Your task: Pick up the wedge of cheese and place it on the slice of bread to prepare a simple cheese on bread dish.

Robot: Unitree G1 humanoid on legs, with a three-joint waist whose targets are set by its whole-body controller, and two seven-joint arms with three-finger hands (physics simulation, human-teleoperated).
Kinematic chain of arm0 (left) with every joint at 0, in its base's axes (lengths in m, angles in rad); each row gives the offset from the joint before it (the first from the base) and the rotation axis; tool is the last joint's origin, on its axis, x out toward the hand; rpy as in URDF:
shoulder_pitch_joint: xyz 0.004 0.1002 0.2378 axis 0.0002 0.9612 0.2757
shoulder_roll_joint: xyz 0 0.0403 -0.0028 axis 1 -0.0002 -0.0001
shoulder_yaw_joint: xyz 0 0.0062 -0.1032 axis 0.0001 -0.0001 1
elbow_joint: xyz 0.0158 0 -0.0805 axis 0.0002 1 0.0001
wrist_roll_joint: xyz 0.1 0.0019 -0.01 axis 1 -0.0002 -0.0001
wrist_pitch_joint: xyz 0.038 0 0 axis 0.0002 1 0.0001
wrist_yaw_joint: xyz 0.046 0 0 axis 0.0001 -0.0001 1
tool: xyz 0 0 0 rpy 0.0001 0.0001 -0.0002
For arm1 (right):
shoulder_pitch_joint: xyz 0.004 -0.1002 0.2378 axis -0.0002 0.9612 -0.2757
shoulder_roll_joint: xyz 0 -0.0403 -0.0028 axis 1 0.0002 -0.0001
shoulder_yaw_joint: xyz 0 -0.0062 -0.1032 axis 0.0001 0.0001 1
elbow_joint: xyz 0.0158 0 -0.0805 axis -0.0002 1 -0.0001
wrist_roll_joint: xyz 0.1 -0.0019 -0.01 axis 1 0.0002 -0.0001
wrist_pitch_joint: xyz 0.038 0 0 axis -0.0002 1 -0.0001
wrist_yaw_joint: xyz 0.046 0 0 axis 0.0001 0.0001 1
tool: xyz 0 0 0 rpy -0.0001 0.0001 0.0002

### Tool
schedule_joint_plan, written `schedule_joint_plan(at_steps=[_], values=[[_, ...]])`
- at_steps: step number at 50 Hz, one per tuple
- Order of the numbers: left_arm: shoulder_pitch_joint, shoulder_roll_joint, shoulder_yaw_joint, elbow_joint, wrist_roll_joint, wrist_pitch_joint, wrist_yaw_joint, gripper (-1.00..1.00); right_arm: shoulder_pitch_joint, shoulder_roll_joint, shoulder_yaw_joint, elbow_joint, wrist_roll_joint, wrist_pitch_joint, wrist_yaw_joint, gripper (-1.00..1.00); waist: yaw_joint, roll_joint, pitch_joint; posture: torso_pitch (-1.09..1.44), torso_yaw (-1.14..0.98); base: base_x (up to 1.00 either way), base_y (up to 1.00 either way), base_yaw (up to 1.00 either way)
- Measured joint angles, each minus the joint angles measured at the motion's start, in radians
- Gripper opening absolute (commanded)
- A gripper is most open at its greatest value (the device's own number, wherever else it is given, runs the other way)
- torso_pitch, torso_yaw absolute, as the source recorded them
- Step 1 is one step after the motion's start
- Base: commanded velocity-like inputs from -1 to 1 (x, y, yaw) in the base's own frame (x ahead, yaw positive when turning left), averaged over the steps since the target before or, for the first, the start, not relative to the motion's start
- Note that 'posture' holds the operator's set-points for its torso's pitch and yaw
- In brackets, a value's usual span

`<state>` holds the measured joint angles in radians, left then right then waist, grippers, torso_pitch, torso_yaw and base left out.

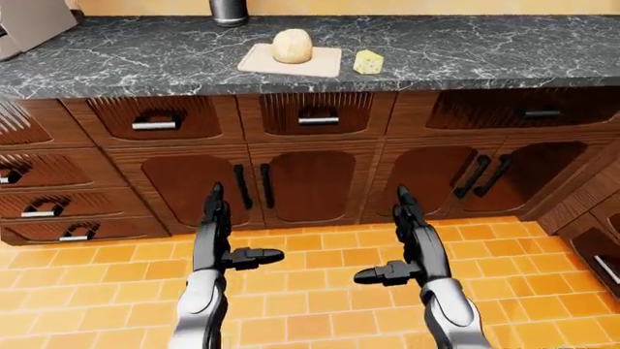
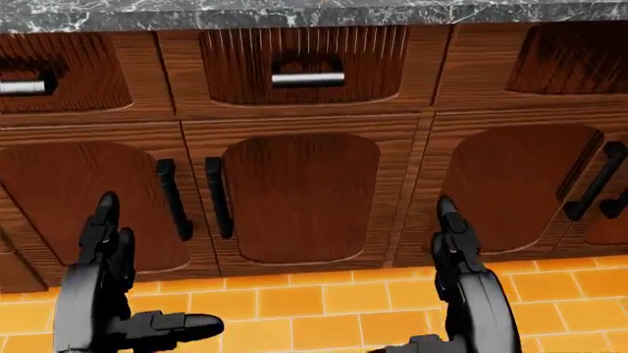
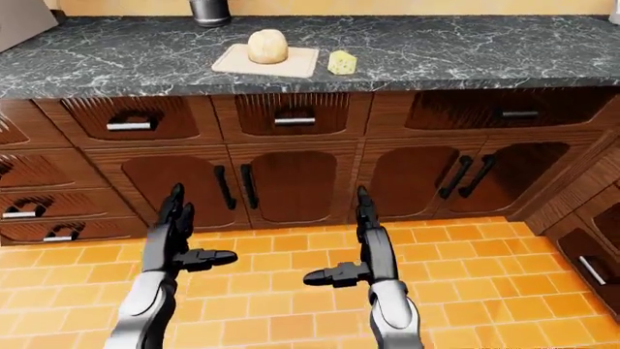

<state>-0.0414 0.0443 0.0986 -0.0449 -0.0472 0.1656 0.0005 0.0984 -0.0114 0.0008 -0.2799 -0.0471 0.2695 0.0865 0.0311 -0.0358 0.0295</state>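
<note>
The yellow wedge of cheese (image 1: 367,62) lies on the dark marble counter (image 1: 485,58), just right of a pale cutting board (image 1: 320,65). A round tan piece of bread (image 1: 291,46) rests on that board. Both hands hang low over the orange floor, well below the counter and away from the food. My left hand (image 1: 238,229) has its fingers pointing up and its thumb out, open and empty. My right hand (image 1: 387,240) is held the same way, open and empty. The head view shows only cabinet doors, the counter's edge and both hands (image 2: 108,243) (image 2: 451,243).
Wooden drawers (image 1: 317,115) and cabinet doors with black handles (image 1: 254,185) run under the counter. A dark canister (image 1: 229,11) stands behind the board, a grey appliance (image 1: 29,25) at top left. A cabinet run (image 1: 591,211) juts out on the right. Orange tiles (image 1: 320,291) cover the floor.
</note>
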Motion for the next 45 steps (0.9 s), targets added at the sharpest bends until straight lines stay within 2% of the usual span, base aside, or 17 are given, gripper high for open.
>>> schedule_joint_plan(at_steps=[1, 3, 6, 12, 16, 21, 31, 39, 45], values=[[-0.021, 0.004, 0.007, -0.009, -0.01, 0.02, -0.002, 1.0, -0.02, -0.004, -0.006, -0.008, 0.001, 0.022, 0.0, 1.0, 0.001, -0.013, -0.002, 0.0, 0.0, 0.0, 0.0, 0.0], [-0.07, 0.006, 0.017, -0.008, -0.048, 0.082, -0.009, 1.0, -0.07, -0.016, -0.031, -0.016, -0.001, 0.085, -0.004, 1.0, -0.001, 0.007, -0.001, 0.0, 0.0, 0.0, 0.0, 0.0], [-0.163, 0.03, 0.025, -0.021, -0.084, 0.189, 0.014, 1.0, -0.174, -0.033, -0.06, -0.033, -0.008, 0.196, -0.016, 1.0, -0.012, 0.03, -0.013, 0.0, 0.0, 0.0, 0.0, 0.0], [-0.412, 0.111, 0.044, -0.038, -0.101, 0.387, 0.064, 1.0, -0.434, -0.095, -0.099, -0.049, 0.011, 0.41, 0.008, 1.0, -0.029, 0.049, -0.024, 0.0, 0.0, 0.0, 0.0, 0.0], [-0.544, 0.154, 0.052, 0.009, -0.108, 0.453, 0.067, 1.0, -0.568, -0.127, -0.098, -0.009, 0.02, 0.477, 0.024, 1.0, -0.034, 0.048, -0.029, 0.0, 0.0, 0.0, 0.0, 0.0], [-0.677, 0.209, 0.063, 0.133, -0.108, 0.487, 0.069, 1.0, -0.735, -0.167, -0.094, 0.103, 0.03, 0.558, 0.051, 1.0, -0.036, 0.045, -0.017, 0.0, 0.0, 0.0, 0.0, 0.0], [-0.841, 0.28, 0.067, 0.235, -0.081, 0.537, 0.058, 1.0, -1.051, -0.23, -0.106, 0.312, 0.049, 0.618, 0.081, 1.0, -0.034, 0.036, 0.001, 0.0, 0.0, 0.0, 0.0, 0.0], [-0.958, 0.337, 0.078, 0.292, -0.065, 0.565, 0.047, 1.0, -1.158, -0.249, -0.093, 0.392, 0.05, 0.619, 0.094, 1.0, -0.031, 0.035, 0.004, 0.0, 0.0, 0.01, 0.0, 0.0], [-0.969, 0.366, 0.1, 0.314, -0.058, 0.576, 0.045, 1.0, -1.178, -0.254, -0.086, 0.408, 0.053, 0.649, 0.11, 1.0, -0.024, 0.035, 0.012, 0.0, 0.0, 0.22, 0.0, 0.0]])
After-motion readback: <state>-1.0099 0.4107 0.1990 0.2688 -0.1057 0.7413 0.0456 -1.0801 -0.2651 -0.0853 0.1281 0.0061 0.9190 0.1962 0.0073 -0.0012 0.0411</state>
